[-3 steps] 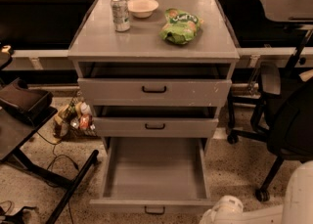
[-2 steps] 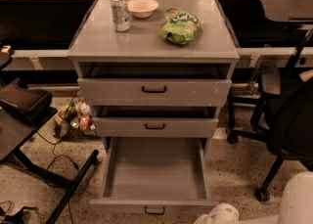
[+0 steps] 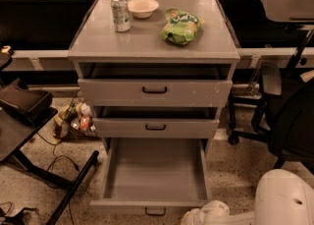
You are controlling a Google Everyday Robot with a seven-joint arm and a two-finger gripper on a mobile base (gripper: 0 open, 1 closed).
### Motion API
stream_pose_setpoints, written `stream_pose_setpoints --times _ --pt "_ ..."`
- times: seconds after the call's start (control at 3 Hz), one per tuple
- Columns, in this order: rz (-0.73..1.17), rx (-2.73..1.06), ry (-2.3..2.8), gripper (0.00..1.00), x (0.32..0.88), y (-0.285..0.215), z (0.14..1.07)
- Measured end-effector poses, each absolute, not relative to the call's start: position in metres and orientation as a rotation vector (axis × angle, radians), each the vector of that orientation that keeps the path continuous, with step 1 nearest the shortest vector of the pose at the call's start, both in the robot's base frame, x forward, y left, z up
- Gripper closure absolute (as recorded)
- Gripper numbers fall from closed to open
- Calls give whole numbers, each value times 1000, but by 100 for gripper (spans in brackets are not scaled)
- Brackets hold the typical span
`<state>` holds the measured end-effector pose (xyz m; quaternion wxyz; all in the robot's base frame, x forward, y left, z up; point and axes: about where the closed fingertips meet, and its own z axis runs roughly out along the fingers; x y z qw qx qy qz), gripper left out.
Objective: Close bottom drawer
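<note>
A: Edged leftward again, tool [image 3: 203,215] low at 5 o'clock, near the handle [image 3: 155,211].
B: Clenched or released?
A: Cannot tell. Pulled wide open at 6 o'clock, bottom drawer [image 3: 154,172].

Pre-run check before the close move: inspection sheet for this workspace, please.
Surface: cabinet top, grey, carries the clutter.
Job's things: bottom drawer pulled far out, tray empty; top drawer and middle drawer ajar.
Clutter: soda can, bowl, green snack bag.
Grippers: end effector at the frame's bottom edge, beside the bottom drawer's front right corner.
Cables: black cable on floor, left.
Surroundings: office chair right; black stand left; bottles on floor beside the cabinet.
</note>
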<state>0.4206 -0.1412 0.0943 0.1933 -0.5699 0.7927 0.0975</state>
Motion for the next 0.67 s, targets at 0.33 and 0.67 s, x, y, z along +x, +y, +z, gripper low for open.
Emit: stream_pose_setpoints --times 0.33,0.67 --pt "242 -1572 2174 100 448 -138 95" --pt "242 -1571 2173 100 447 -138 95"
